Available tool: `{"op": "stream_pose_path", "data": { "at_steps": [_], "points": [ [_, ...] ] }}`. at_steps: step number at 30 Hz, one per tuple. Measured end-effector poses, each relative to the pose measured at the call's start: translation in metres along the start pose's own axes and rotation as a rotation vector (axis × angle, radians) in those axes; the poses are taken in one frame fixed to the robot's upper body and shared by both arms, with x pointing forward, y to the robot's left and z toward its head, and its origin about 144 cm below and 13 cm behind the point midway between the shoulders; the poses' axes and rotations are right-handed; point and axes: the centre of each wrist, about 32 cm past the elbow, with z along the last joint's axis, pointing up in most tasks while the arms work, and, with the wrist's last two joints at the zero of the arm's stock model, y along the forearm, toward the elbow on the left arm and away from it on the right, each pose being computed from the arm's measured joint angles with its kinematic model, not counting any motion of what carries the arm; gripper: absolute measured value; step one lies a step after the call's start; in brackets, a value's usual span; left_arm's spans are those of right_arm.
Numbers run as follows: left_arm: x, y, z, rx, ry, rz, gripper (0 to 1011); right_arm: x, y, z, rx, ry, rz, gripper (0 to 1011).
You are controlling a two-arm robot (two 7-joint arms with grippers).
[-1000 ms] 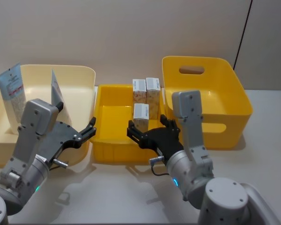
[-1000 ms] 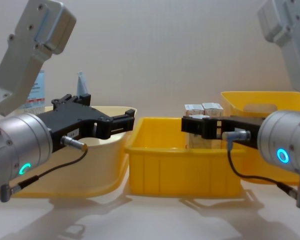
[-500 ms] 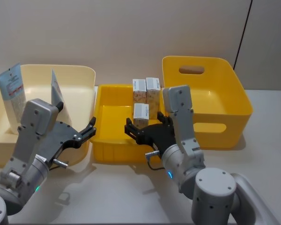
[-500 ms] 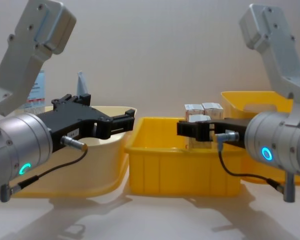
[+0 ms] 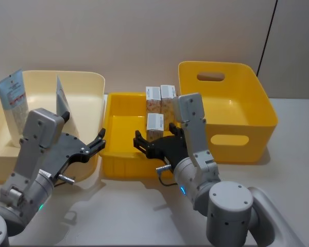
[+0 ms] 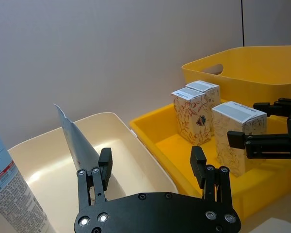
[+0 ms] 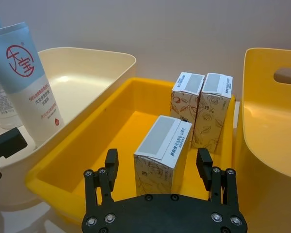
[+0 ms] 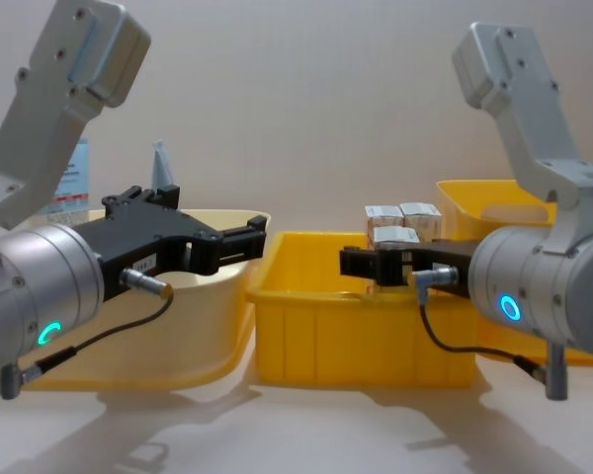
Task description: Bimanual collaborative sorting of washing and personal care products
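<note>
Three white-beige cartons with orange pattern stand in the low yellow tray (image 5: 116,128): two at the back (image 5: 160,99) and one in front (image 5: 155,125). My right gripper (image 5: 155,145) is open just above the tray's near side, its fingers level with the front carton (image 7: 161,141) and apart from it on both sides. Two light-blue and white tubes (image 5: 13,105) (image 5: 62,100) lean upright in the cream bin (image 5: 87,82). My left gripper (image 5: 94,142) hangs open over that bin's near right corner, holding nothing.
A deep yellow bin (image 5: 247,110) with handle cutouts stands right of the tray, close behind my right arm. All three containers sit side by side against the wall. Bare white table (image 5: 118,206) lies in front of them.
My right arm has swung left and forward, bringing its open gripper closer around the front carton. The left arm, cartons and tubes have not moved.
</note>
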Motion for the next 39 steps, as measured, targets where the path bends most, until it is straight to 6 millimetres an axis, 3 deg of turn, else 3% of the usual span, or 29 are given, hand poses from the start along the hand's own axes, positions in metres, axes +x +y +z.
{"op": "stream_pose_path", "data": {
  "at_steps": [39],
  "points": [
    [0.000, 0.000, 0.000, 0.000, 0.000, 0.000, 1003, -0.004, 0.015, 0.003, -0.008, -0.020, -0.033, 986]
  ]
}}
